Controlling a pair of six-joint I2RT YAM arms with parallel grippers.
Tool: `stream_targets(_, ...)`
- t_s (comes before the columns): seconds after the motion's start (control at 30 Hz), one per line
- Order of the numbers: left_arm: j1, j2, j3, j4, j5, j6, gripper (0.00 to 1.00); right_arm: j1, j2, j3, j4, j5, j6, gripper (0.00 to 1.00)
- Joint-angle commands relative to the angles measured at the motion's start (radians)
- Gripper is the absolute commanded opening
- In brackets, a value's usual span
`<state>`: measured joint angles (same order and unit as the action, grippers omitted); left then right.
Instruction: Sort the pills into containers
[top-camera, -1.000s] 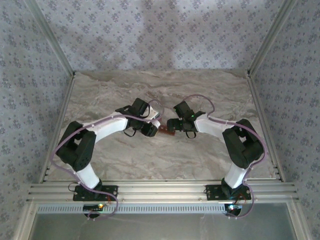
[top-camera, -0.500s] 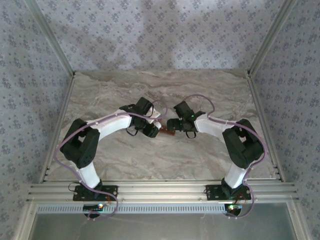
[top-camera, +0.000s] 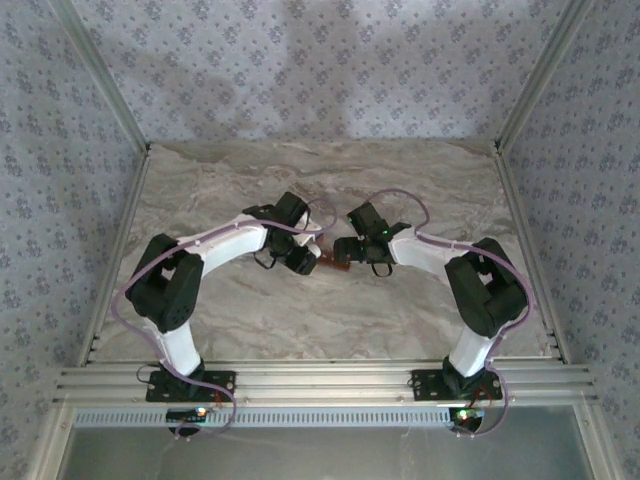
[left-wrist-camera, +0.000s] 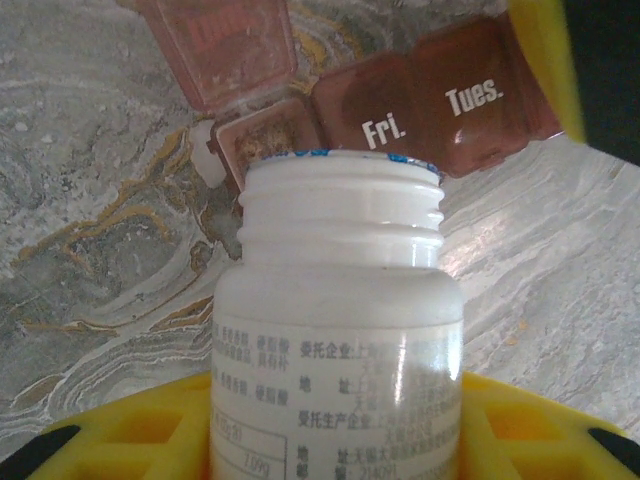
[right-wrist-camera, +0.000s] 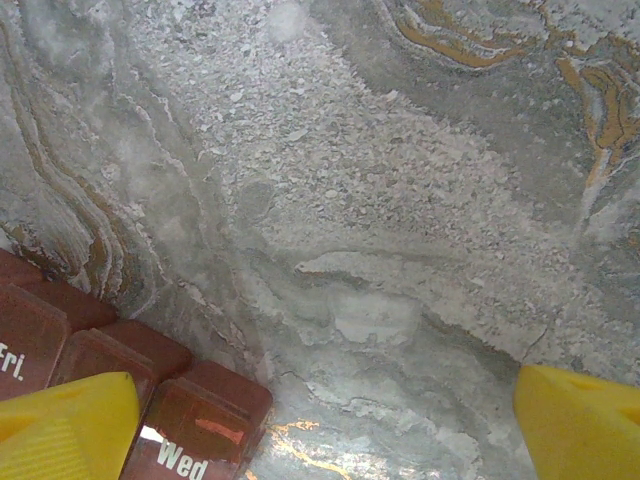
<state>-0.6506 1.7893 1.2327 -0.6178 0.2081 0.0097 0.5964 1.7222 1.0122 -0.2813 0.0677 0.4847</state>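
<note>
In the top view, at the middle of the frame, the left hand (top-camera: 303, 258) reaches in from the left over the marbled desk (top-camera: 400, 190). It pinches a white bottle (left-wrist-camera: 340, 320), its yellow fingers (left-wrist-camera: 150, 430) pressed against the bottle's sides at the bottom of the left wrist view. The bottle has no cap, and its threaded mouth points at the containers (left-wrist-camera: 440, 100), a red-brown strip lying across the top of that view. The strip's leftmost visible compartment stands open, with its lid (left-wrist-camera: 215, 40) flipped up at the upper left. The next lids to the right read "Fri." and "Tues." and are closed. What lies in the open compartment is too blurred to tell.

Just right of the strip in the top view, the right hand (top-camera: 347, 250) faces the left one. In its own wrist view its fingers are spread wide and hold nothing. The left fingertip (right-wrist-camera: 65, 425) overlaps the strip's end marked "Wed" at the lower left, though contact cannot be judged.
</note>
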Motion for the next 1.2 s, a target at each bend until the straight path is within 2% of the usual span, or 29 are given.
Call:
stream_targets(0.0, -0.007, 0.018, 0.046, -0.055, -0.016, 0.005, 0.0, 0.002, 0.005, -0.005, -0.006, -0.005, 0.007, 0.98)
stream_targets(1.17, -0.018, 0.118, 0.192, -0.222, -0.09, -0.033, 0.0, -0.004, 0.007, -0.023, 0.004, -0.009, 0.016, 0.98)
